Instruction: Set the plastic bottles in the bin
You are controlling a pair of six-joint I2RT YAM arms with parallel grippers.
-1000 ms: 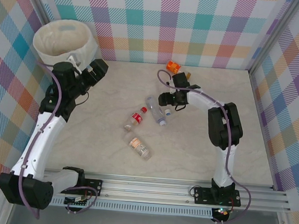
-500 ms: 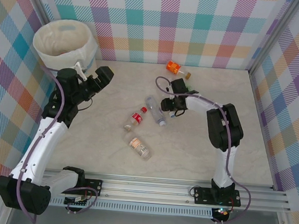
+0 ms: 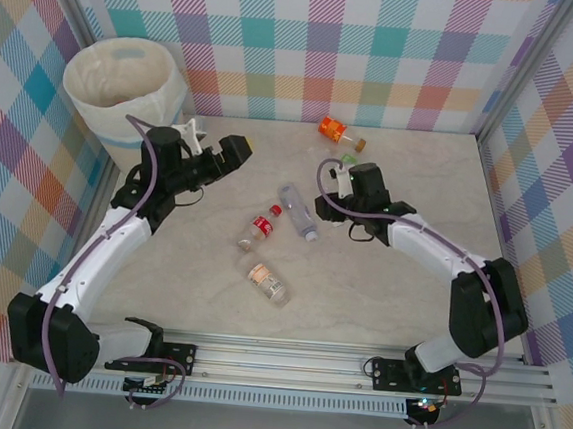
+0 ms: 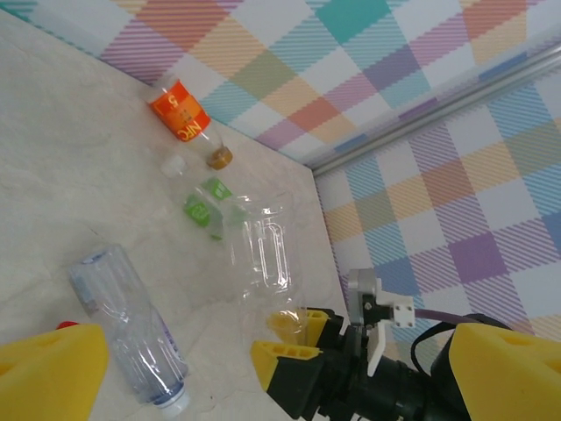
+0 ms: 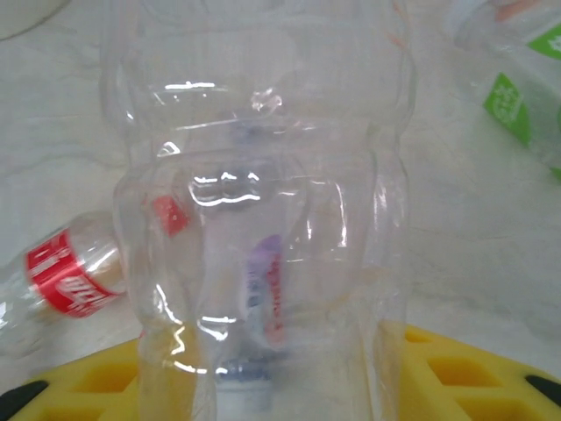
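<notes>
**Top view:** The bin [image 3: 127, 85], lined with a pale bag, stands at the far left corner of the surface [image 3: 360, 291]. What lies inside it cannot be made out. Five plastic bottles lie loose on the surface, well apart from the bin. An orange-labelled bottle [image 3: 335, 130] is near the back wall [image 3: 312, 36], and a blue-capped bottle [image 3: 298, 212] is at centre. A red-labelled bottle [image 3: 258, 228] lies just beside that one, and a peach-labelled bottle [image 3: 266, 282] lies nearer the arms. The left pincer [image 3: 237, 150] hangs between the bin and the centre group. The right pincer [image 3: 335, 187] sits just right of the blue-capped bottle.

**Left wrist view:** This camera makes plain what the overhead view blurs. The right pincer's yellow fingers are clamped on one end of a clear bottle [image 4: 263, 250], and a green-labelled bottle [image 4: 209, 206] lies just beyond it. The left pincer's own fingers [image 4: 48, 368] stand wide apart at the frame's lower corners.

**Right wrist view:** The clear bottle looms close between the yellow pads [image 5: 456, 364]. The red-labelled bottle shows at left and the green-labelled bottle at top right.
</notes>
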